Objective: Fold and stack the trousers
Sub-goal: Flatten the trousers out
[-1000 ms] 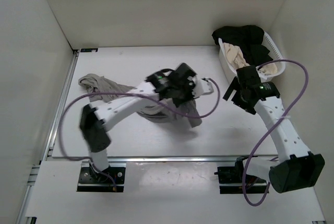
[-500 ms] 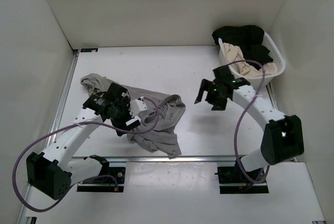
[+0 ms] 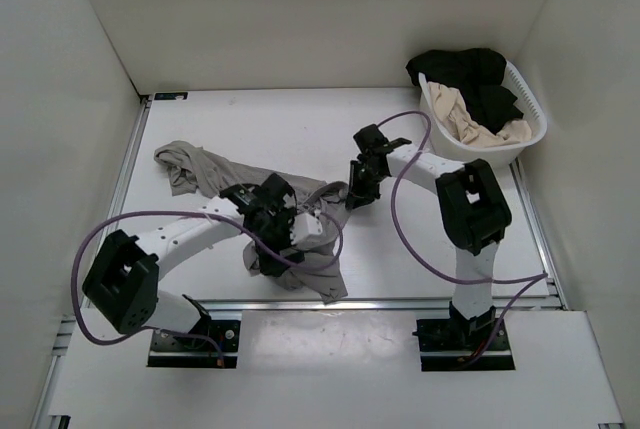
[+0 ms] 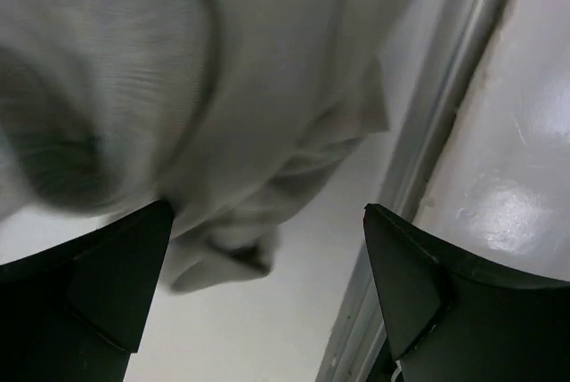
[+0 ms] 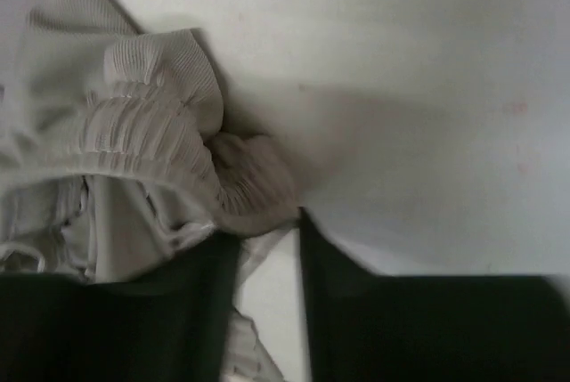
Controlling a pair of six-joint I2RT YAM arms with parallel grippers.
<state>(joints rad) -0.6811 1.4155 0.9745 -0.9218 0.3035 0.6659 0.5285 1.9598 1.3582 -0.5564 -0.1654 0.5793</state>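
The trousers [image 3: 205, 171] lie crumpled on the white table [image 3: 290, 119], left of its middle. One grey-taupe leg trails toward the far left and the bulk is heaped toward the near edge, with a corner of cloth almost reaching the front rail. At the heap's right end the ribbed elastic waistband [image 5: 151, 133] is bunched into a thick roll. The right gripper [image 5: 267, 244] is set down at that roll, its two dark fingers [image 5: 401, 329] standing close together with only a narrow slot between them. A fold of the cloth sits in the slot, but whether the claw actually pinches it cannot be told. The left gripper [image 4: 267, 213] hangs low over the middle of the heap, released, with its jaws spread wide and nothing between them. Its wrist view shows blurred fabric beyond the fingertips and the metal rail [image 4: 419, 159] of the table's edge to one side. Both arms reach in from the near edge, purple cables [image 3: 420, 239] looping along them. At the far right corner, well apart from the trousers, a white laundry basket [image 3: 533, 109] holds a black garment [image 3: 465, 67] and a beige-cream garment [image 3: 465, 121].
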